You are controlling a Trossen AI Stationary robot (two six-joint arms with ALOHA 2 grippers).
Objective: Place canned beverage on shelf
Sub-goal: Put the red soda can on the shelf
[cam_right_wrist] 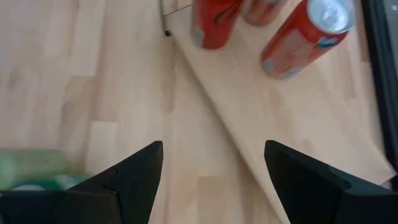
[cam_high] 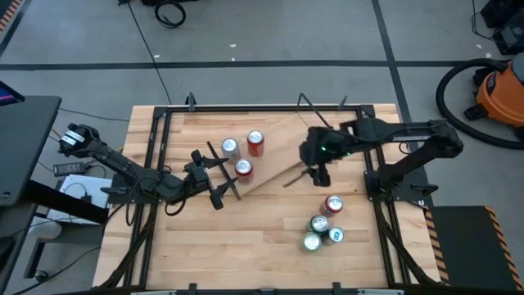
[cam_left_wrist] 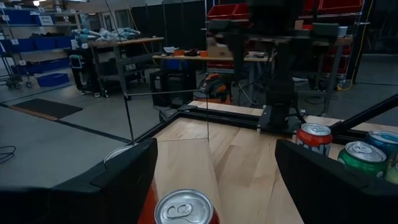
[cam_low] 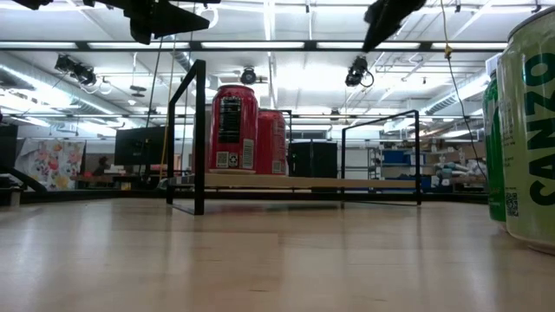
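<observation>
The shelf, a light plank on black rod frames, lies slantwise on the far half of the table. Three red cans stand on its left part; the low view shows two. My left gripper is level at the shelf's left end and open. One red can top shows between its fingers, narrower than the gap. My right gripper hovers above the shelf's right part, tipped down and open, with nothing between its fingers.
A red can and several green cans stand on the table's right near part; the green ones loom at the low view's right edge. A black frame borders the tabletop. Bare wood lies at the near left.
</observation>
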